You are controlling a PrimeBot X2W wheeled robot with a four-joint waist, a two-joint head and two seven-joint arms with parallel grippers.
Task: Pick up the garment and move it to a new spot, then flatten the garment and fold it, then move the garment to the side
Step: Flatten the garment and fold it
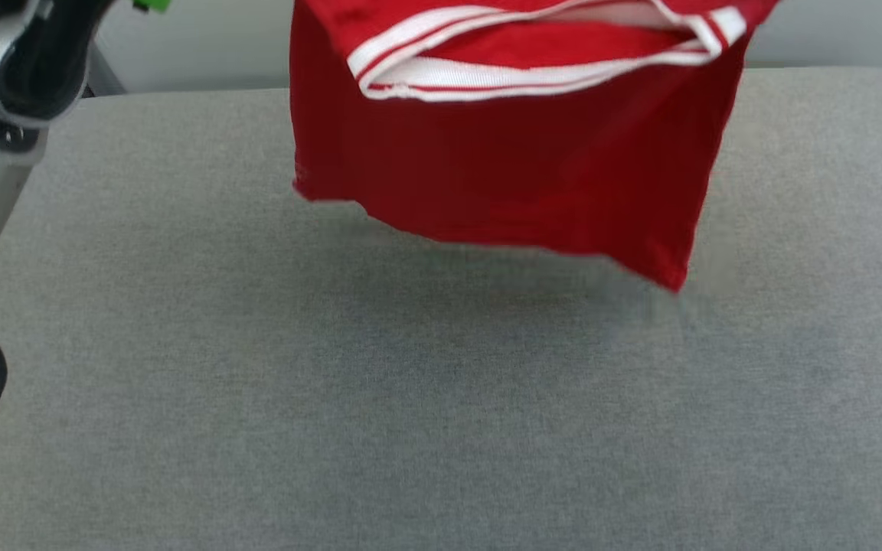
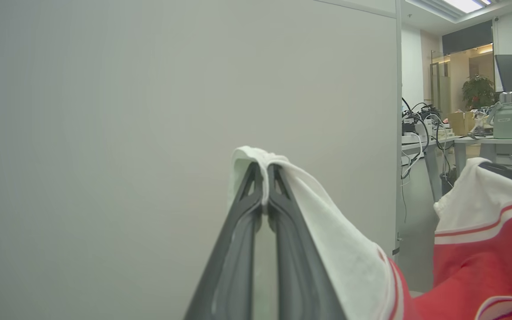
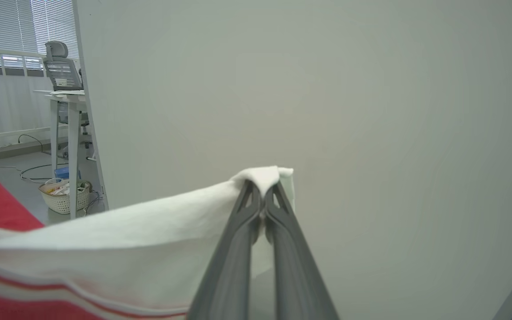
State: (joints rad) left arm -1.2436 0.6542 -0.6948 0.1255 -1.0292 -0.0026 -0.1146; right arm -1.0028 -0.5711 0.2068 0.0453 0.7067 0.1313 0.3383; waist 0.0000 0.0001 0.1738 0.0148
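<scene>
My left gripper (image 2: 265,178) and my right gripper (image 3: 262,186) are each clamped shut on a white sleeve of the garment (image 1: 502,176), which hangs between and below them with its sleeve-to-sleeve axis running left to right. Its hem appears to hang clear of the grey desk (image 1: 410,421) toward the far edge, with the right corner lowest. A pale partition (image 2: 149,111) stands behind.

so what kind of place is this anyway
Probably an office or lab workroom: desks cluttered with cables, a potted plant behind them, and a mesh office chair beside window blinds.
</scene>
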